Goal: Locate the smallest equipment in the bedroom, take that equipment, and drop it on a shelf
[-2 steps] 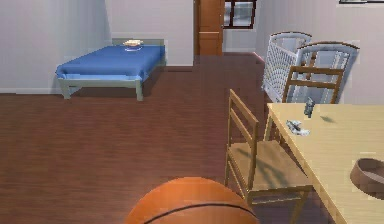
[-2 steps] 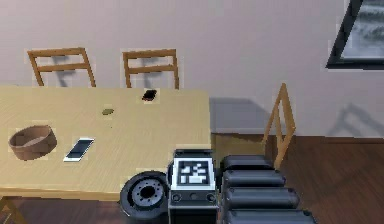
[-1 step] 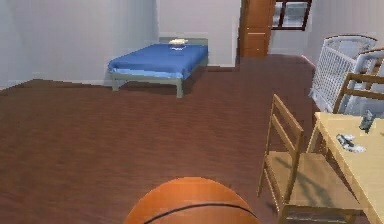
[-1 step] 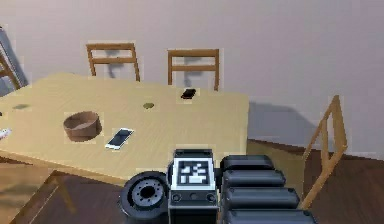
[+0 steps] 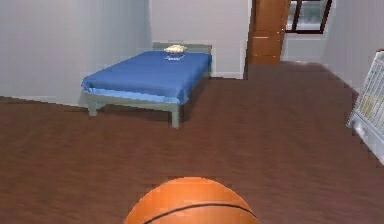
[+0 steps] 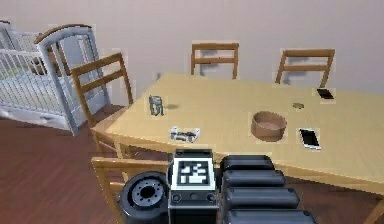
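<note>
Basketball (image 5: 190, 203), orange with dark seams, sits at the forward view's bottom edge, well left of the white crib (image 5: 372, 95) and nearer than it. Farther left of the crib stands a blue bed (image 5: 150, 75), and beyond the crib is a wooden door (image 5: 267, 30). In the arm side view, a wooden table (image 6: 225, 105) with chairs (image 6: 215, 58) stands just right of the crib, bearing a bowl (image 6: 268, 124) and two phones (image 6: 309, 138). Nearer than the crib, the gripper (image 6: 148, 196) shows as a dark body beside the arm (image 6: 255, 190). Its fingers cannot be made out, so I cannot tell whether it holds anything.
</note>
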